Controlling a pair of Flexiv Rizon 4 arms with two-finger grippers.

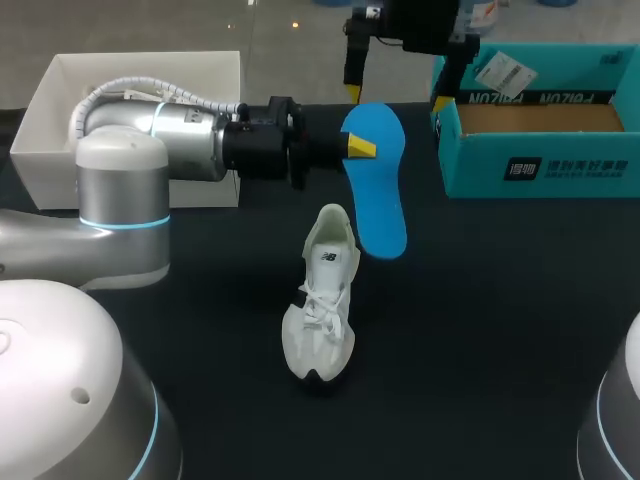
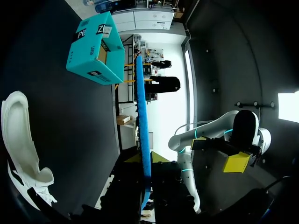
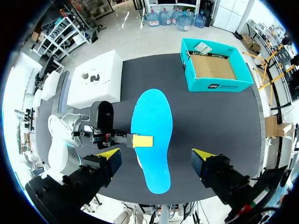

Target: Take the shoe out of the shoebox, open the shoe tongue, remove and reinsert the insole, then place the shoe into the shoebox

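- The left gripper [image 1: 358, 148] is closed on the blue insole [image 1: 375, 180]. It pinches one long edge near the middle, one yellow tip on the upper face and the other finger hidden beneath.
- The insole is held flat in the air above the dark table [image 1: 500, 350]. From the left wrist it appears edge-on [image 2: 142, 140] as a thin blade between the fingers.
- The right gripper [image 1: 396, 96] hangs above the insole, spread wide and empty. In its own view the two yellow tips stand either side of the insole [image 3: 152, 135] without touching it.
- The white sneaker [image 1: 325, 300] stands upright on the table, out of its box, with its heel opening near the insole's lower end. I cannot tell whether they touch.
- The teal shoebox [image 1: 540, 130] sits open at the right, well apart from the sneaker. A white box stands at the left.
- Handling, as a judgement: the insole looks light, thin and bendy, so a one-edge pinch will let the free ends sag or twist. A second hold near the heel end should steady it for feeding in toe first.
- The sneaker is probably light with a soft upper, and liable to slide or tip when pushed. Bracing it at the heel collar seems wise.
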